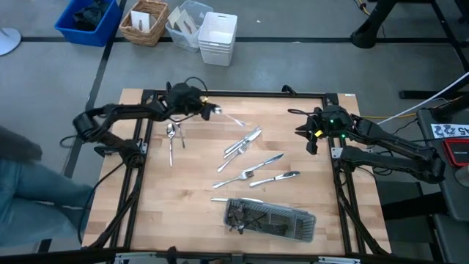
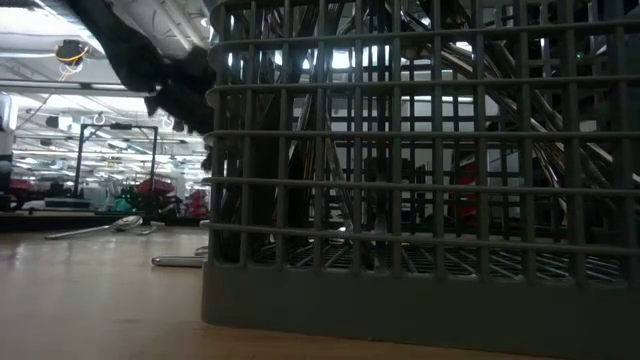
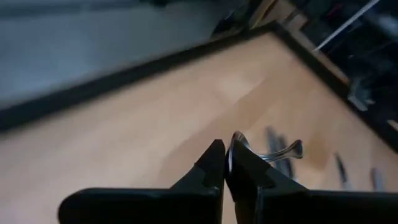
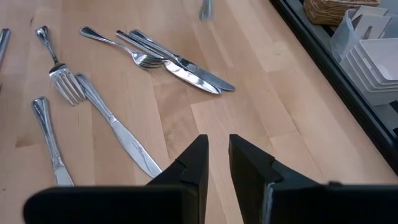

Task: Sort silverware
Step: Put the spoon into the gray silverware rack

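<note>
Aloft, left tool (image 1: pixel 207 107) pinched shut on a spoon (image 1: pixel 233 119), handle slanting toward the table's (image 1: pixel 190 220) middle.

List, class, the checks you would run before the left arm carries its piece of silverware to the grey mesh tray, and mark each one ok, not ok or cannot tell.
1. Left gripper shut on a piece of silverware: ok, its fingers pinch a shiny utensil in the left wrist view.
2. Type of piece held: cannot tell, only a curved metal part shows.
3. Piece lifted clear of the table: ok, it looks raised near the far edge.
4. Tray in place at the near edge: ok.
5. Right gripper out of the path: ok, it waits at the right edge, holding nothing.
6. Loose forks and knives between gripper and tray: not ok, carry high over them.
</note>
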